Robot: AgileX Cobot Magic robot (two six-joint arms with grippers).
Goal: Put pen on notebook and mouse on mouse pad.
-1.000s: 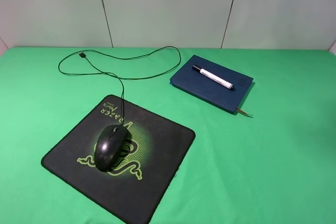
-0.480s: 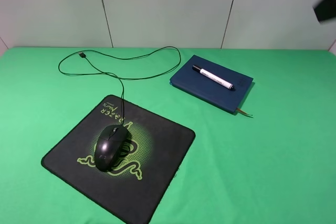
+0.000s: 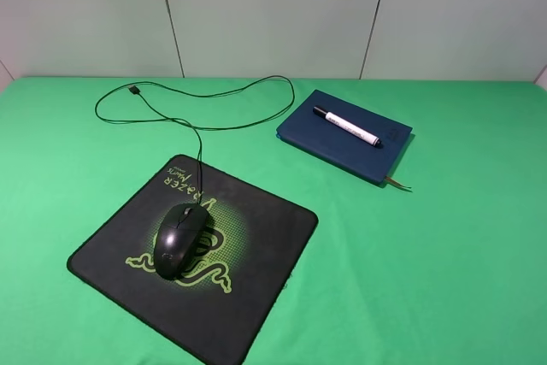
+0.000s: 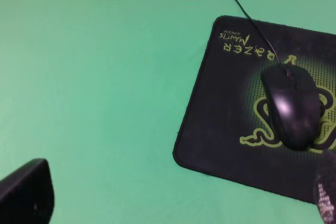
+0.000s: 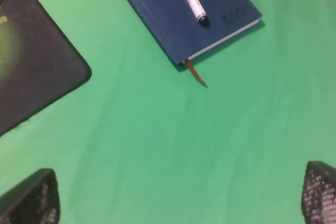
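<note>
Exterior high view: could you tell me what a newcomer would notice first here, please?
The black mouse pad with its green snake logo dominates the near left of the green table, with the black mouse resting on it and its cable looping toward the back. Farther right, the white pen lies on the closed navy notebook.

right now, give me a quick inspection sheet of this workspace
surface: green cloth table, flat.
job's things: pen lies on the closed notebook; mouse sits on the mouse pad.
clutter: nothing seen.
grippers: left gripper and right gripper both open, holding nothing, above the cloth; neither shows in the high view.
cables: mouse cable loops loosely over the cloth behind the pad, plug end free.
surroundings: pale panelled wall behind the table.
</note>
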